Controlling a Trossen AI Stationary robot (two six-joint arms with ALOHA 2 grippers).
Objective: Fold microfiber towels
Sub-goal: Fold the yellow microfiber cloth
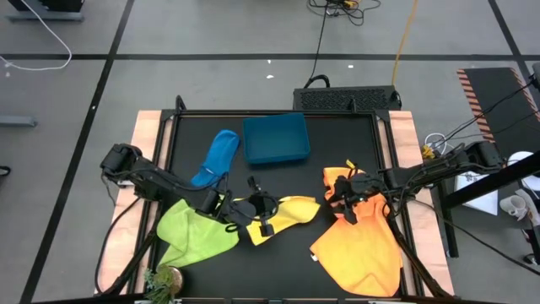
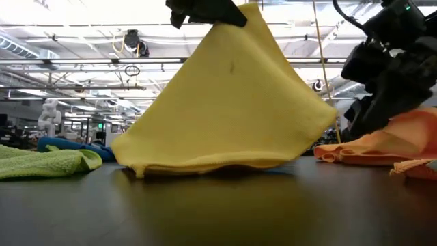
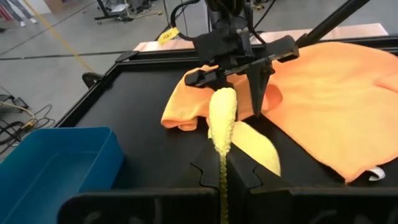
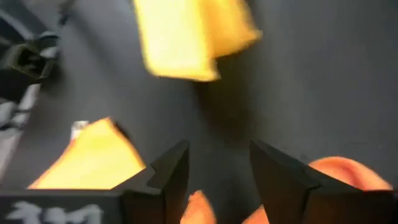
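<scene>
No towel looked folded: the left hand (image 1: 251,209) pinched the yellow towel (image 1: 291,213) aloft, the right hand (image 1: 344,201) gaped empty, and the green (image 1: 196,232), blue (image 1: 218,157) and orange (image 1: 363,245) ones lay crumpled.

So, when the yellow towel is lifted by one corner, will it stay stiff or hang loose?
Probably loose: the yellow towel, pinched by the left gripper, drapes into a tent with its edge resting on the table. It seems light, since a thin pinch holds it. It would likely drag and bunch rather than slide flat.
</scene>
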